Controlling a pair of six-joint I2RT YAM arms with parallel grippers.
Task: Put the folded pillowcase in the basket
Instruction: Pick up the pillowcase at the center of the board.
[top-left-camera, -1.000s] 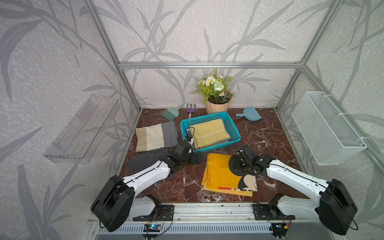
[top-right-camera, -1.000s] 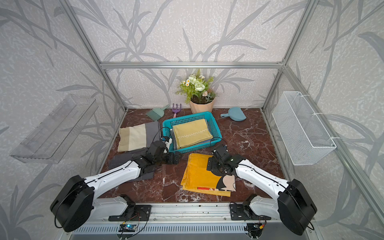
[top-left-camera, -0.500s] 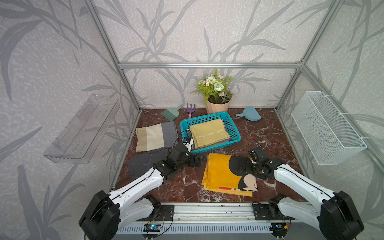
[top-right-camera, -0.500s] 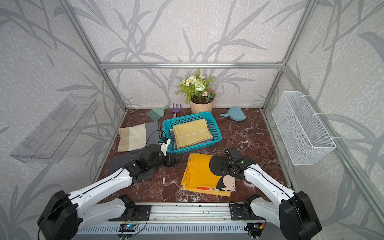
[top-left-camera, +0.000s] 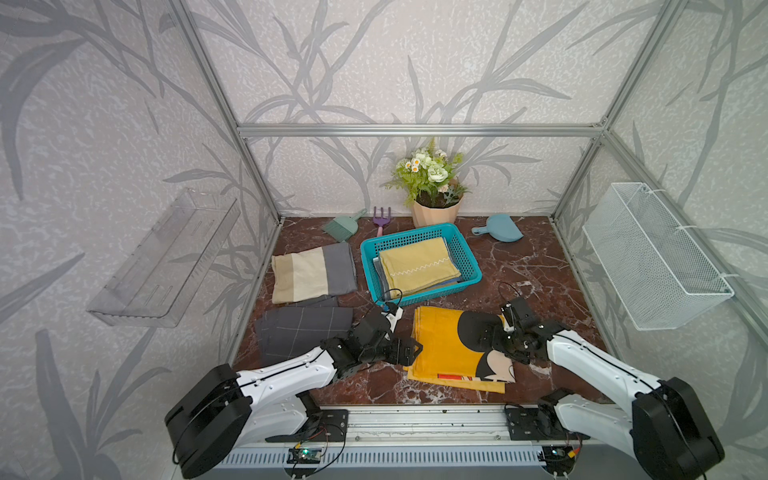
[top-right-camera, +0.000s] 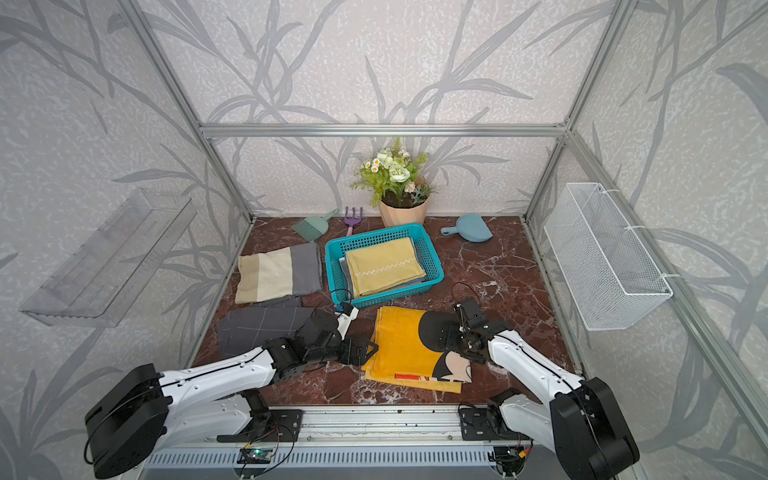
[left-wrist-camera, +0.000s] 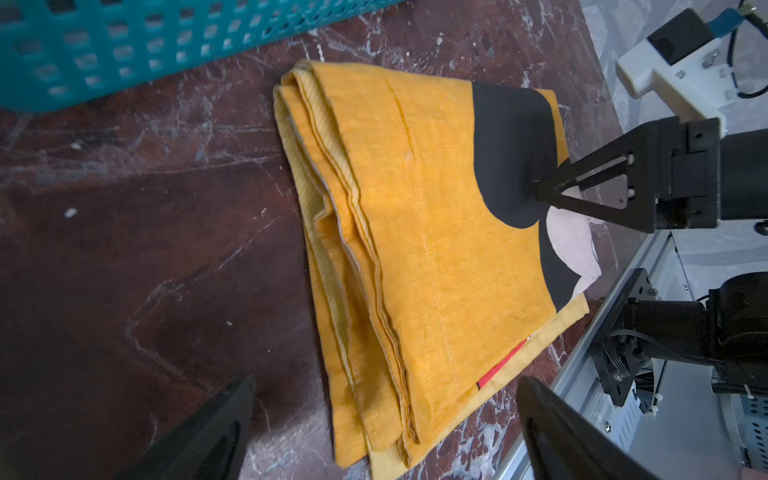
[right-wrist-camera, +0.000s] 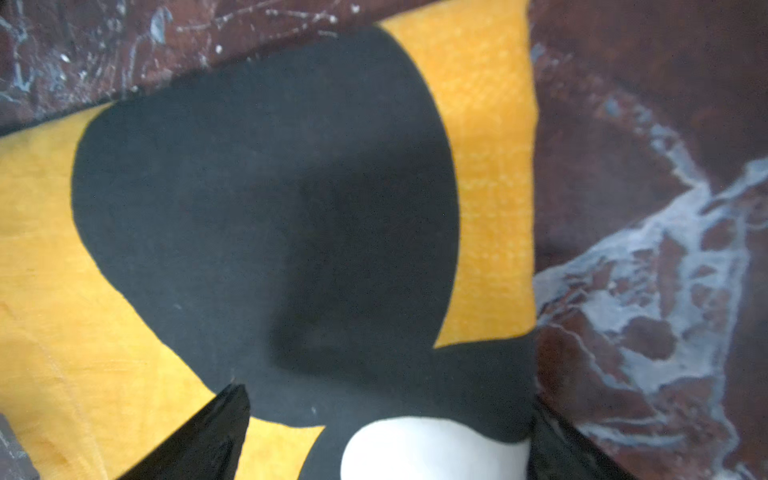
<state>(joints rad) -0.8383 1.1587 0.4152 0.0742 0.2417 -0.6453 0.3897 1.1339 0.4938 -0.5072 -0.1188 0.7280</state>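
Left hand (left-wrist-camera: 386, 382) is spread wide and low at the layered side of the orange pillowcase (top-left-camera: 444, 345), holding nothing. The cloth's edge lies right ahead of its fingers. Right hand (right-wrist-camera: 386, 395) is wide open too and empty. It hangs over the opposite side, on the black part of the print, and in the left wrist view one fingertip looks to be touching the fabric. The pillowcase lies flat and folded at the front edge of the desk (top-left-camera: 536, 266), about the middle, so no lift has begun. Just behind it, toward the back edge, the teal basket (top-left-camera: 467, 259) sits with a yellow cloth (top-left-camera: 417, 268) on top of other folded pieces inside. By my reading we're at the approach, with the grab, the carry and the drop into the basket all left to do. Two more folded cloths wait by the left edge.
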